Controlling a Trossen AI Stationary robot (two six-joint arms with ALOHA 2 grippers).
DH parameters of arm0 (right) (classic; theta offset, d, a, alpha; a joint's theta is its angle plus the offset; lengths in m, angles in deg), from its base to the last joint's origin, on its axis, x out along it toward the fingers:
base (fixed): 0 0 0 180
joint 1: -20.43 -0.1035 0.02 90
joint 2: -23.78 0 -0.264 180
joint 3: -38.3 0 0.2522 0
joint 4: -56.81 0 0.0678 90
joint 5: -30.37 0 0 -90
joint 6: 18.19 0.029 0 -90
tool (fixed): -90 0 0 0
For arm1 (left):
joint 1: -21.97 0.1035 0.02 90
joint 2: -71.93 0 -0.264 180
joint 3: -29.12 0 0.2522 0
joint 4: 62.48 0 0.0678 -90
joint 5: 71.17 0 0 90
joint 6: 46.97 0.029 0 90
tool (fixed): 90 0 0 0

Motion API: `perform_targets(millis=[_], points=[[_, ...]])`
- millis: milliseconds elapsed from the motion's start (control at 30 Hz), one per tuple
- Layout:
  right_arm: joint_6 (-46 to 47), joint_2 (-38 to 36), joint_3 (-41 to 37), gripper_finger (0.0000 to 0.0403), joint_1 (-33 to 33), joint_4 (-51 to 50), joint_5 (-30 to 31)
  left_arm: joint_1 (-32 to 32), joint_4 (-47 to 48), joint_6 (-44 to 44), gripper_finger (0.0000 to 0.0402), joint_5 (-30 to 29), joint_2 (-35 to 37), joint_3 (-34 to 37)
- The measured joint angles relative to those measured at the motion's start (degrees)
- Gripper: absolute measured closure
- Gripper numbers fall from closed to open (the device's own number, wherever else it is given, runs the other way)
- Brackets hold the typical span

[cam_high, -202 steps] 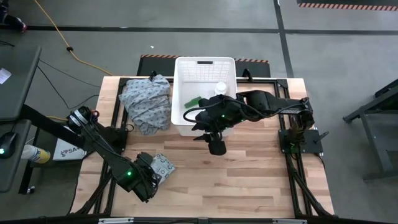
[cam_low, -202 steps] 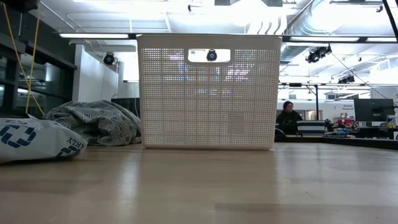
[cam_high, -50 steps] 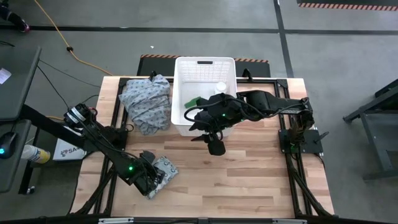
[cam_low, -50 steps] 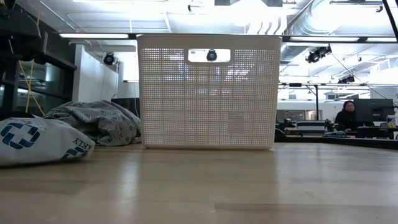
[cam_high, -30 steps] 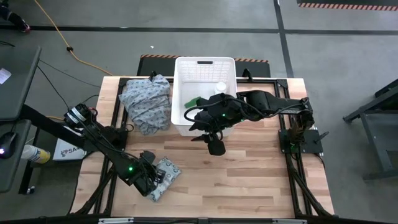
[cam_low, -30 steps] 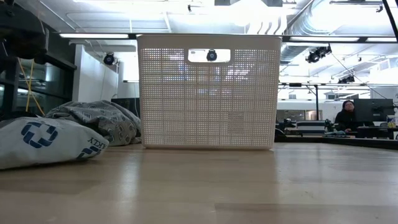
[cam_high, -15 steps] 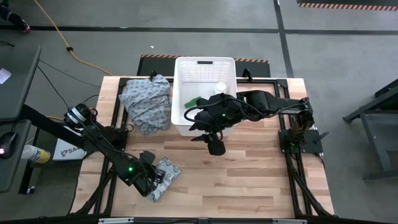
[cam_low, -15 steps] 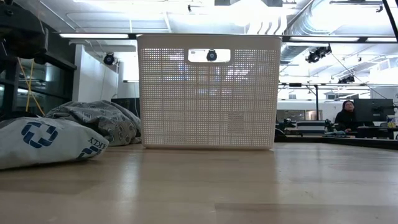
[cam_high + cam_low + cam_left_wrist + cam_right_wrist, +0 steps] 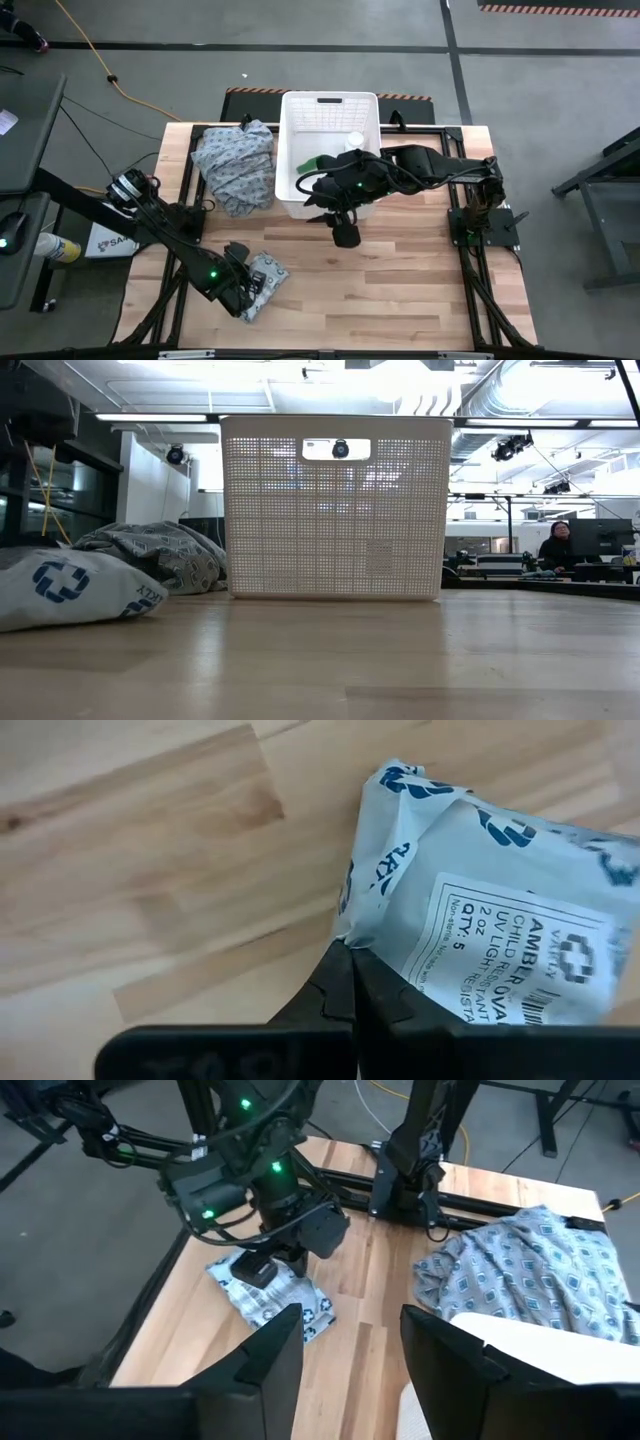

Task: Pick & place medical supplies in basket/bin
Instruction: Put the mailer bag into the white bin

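Note:
A flat pale soft packet (image 9: 264,276) with blue cross marks lies on the wooden table near its front left, also seen in the low view (image 9: 70,595). My left gripper (image 9: 244,291) is shut on its near-left edge. The white perforated bin (image 9: 330,112) stands at the far middle and holds a green stick-shaped box (image 9: 310,162) and a white pill bottle (image 9: 353,143). My right gripper (image 9: 346,236) hangs open above the table just in front of the bin, with nothing between its fingers (image 9: 350,1350). My left gripper pinches the packet's folded edge (image 9: 347,934) between its two shut fingers (image 9: 335,995), at a corner on the packet's near-left side. The fingers come steeply from above. The packet lies on the table, its body stretching away from the fingers.
A crumpled grey-blue patterned cloth (image 9: 237,165) lies left of the bin, against its wall. Bare wood stretches between the packet and the bin and over the table's right half. One person sits at a desk in the room far behind (image 9: 558,550).
In the low view the packet has shifted a little toward the right and sits slightly lower. My left gripper stays shut on it.

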Motion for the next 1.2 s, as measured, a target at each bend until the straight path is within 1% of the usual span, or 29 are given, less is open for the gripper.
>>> perform_targets(millis=[167, 433, 567, 667, 967, 1200], points=[[-0.8, 0.0, 0.0, 0.0246, 0.0, 0.2, 0.4, -0.1, 1.6, 0.5, 0.0380, -0.1, 0.1, -2.1], [-1.7, 0.0, 0.0, 0.0240, 0.0, 0.2, 1.2, -0.1, 3.4, 1.3, 0.0380, -0.4, 0.2, -5.7], [-2.8, 0.0, 0.0, 0.0245, 0.0, 0.2, 3.6, -0.1, 6.3, 1.7, 0.0380, -0.5, 0.2, -8.5], [-3.1, -0.1, 0.0, 0.0249, 0.0, 0.2, 5.6, -0.1, 8.6, 2.9, 0.0380, -1.7, 0.3, -11.3], [-4.9, -2.5, 0.0, 0.0245, 0.1, 0.0, 11.8, -0.1, 21.0, 3.3, 0.0380, -3.9, 0.4, -21.8], [-6.5, -5.7, 0.0, 0.0253, 0.8, -0.5, 18.3, -0.1, 27.4, 4.6, 0.0380, -6.6, 0.4, -30.3]])
